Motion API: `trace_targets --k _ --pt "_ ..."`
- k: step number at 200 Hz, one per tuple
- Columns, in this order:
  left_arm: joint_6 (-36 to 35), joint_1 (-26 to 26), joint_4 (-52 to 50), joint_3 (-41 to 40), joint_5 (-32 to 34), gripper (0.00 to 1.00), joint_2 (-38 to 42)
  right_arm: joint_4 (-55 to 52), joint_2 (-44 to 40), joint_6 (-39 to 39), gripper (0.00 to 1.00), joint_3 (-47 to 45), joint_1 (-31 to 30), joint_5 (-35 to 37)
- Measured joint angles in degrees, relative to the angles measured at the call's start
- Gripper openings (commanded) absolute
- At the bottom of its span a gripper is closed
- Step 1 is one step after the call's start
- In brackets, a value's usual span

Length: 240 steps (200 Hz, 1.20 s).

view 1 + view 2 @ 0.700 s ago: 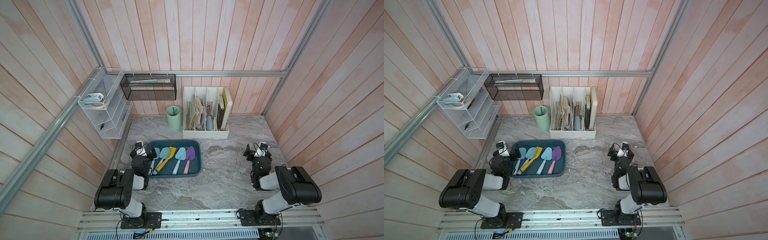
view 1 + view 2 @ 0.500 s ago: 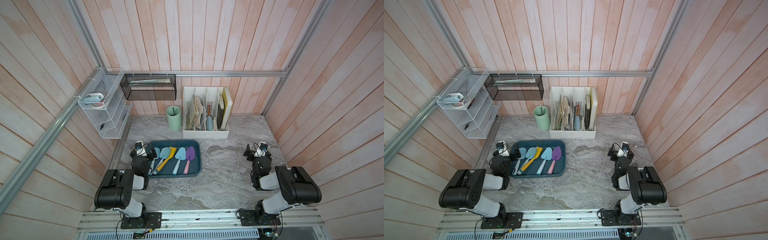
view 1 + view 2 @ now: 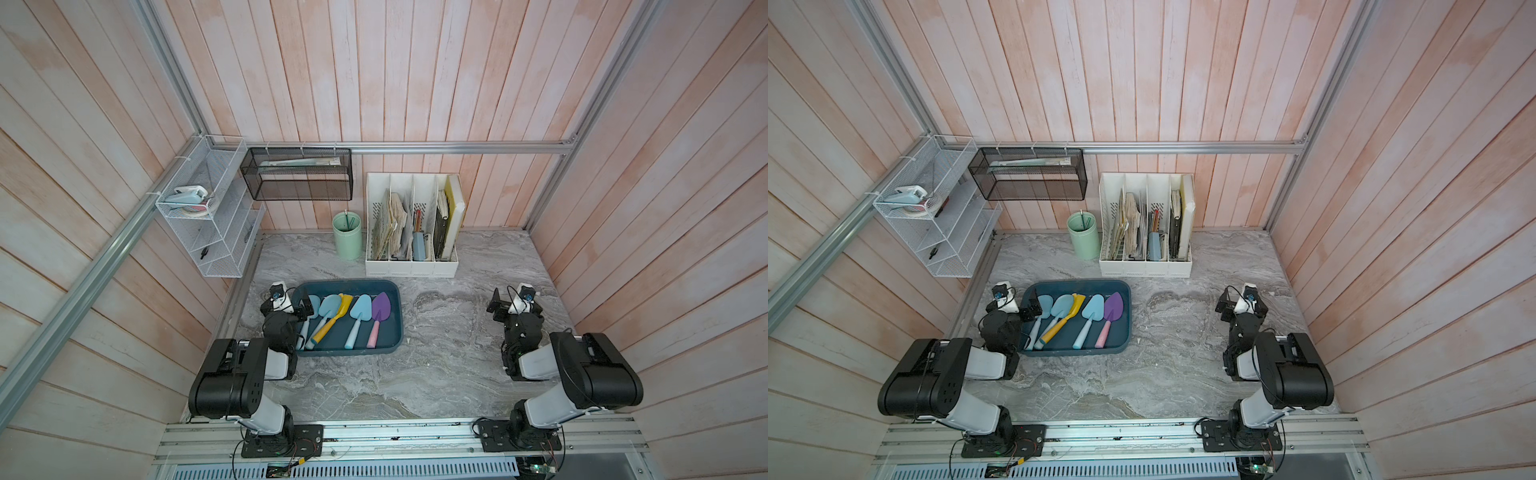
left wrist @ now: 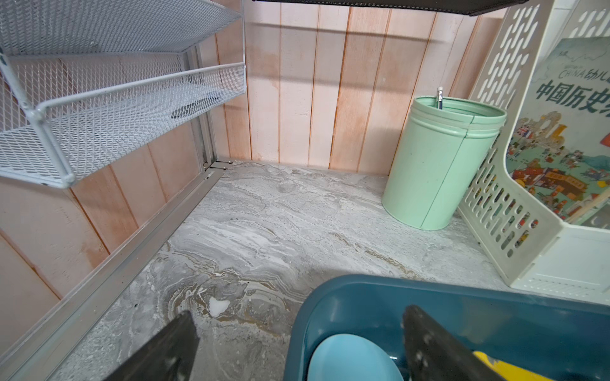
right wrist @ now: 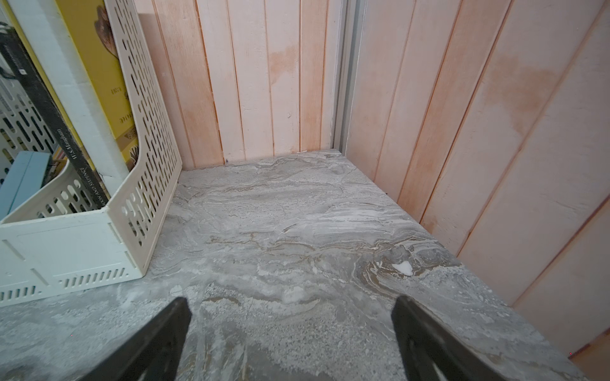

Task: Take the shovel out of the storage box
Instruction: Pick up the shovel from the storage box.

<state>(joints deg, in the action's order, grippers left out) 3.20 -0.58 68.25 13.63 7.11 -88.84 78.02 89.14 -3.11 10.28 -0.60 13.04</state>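
Shovels (image 3: 360, 309) all lie flat in the box (image 3: 345, 352), blades toward the back wall, handles toward the rail (image 3: 395, 432). Purple one (image 3: 380, 309) w/ pink handle lies farthest from the left arm (image 3: 232, 374). Yellow one (image 3: 344, 302) slants across a blue neighbour, and the rest are pale blue. The box sits on the tabletop (image 3: 449, 332), left of centre, in front of the cup (image 3: 347, 241) and organiser (image 3: 411, 268).

That left arm is folded low: elbow back nr the rail, forearm running fwd, wrist low at the box's left end. Its left fingers (image 4: 429, 349) point at the back wall, spread wide, holding nothing. They straddle the box's left rim: one over bare tabletop outside, the other over the inside, w/ a blue blade (image 4: 350, 359) below and btwn them. Neither finger touches the rim or the blade.

Over on the opposite side the right arm (image 3: 594, 374) mirrors that pose, well apart from the box: elbow back nr the rail, forearm fwd, wrist low. Its right fingers (image 5: 425, 343) aim at the back wall too, spread as wide, nothing btwn them, only bare tabletop underneath.
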Motion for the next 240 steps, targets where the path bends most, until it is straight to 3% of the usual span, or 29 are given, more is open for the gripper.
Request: trace_targets --k 54,75,106,123,145,182,197,225,240 --pt "-0.63 0.0 -2.73 0.37 -0.85 1.0 1.68 0.37 -0.31 0.2 0.96 -0.02 0.0 -0.02" --pt "-0.81 0.24 -12.17 3.61 -0.9 1.0 9.31 -4.68 -5.99 0.39 0.94 0.2 0.0 -0.48" --pt "2.62 0.76 -22.73 9.31 0.0 1.0 25.92 -13.57 -21.84 -1.18 0.97 3.89 0.0 -2.45" --pt "6.14 0.81 -32.5 16.35 0.68 1.0 31.65 -24.13 -28.39 -3.69 0.95 12.46 0.0 -3.78" --pt "12.83 0.74 -43.98 24.44 1.05 1.0 37.53 -38.99 -29.46 -6.08 0.91 29.64 0.0 -7.15" --pt "19.45 0.63 -48.33 21.11 -0.92 0.98 50.29 -56.13 -28.61 -11.41 0.84 45.92 -0.61 -16.94" --pt "19.67 0.63 -53.46 23.28 -2.4 0.96 50.21 -65.05 -25.07 -11.85 0.85 53.13 -5.11 -17.25" --pt "19.52 0.63 -66.14 31.87 -3.8 0.94 43.58 -82.09 -14.29 -11.23 0.84 67.52 -22.53 -11.06" --pt "19.61 0.63 -72.52 35.01 -3.91 0.89 39.65 -89.99 -7.72 -12.59 0.82 74.23 -28.57 -10.08"
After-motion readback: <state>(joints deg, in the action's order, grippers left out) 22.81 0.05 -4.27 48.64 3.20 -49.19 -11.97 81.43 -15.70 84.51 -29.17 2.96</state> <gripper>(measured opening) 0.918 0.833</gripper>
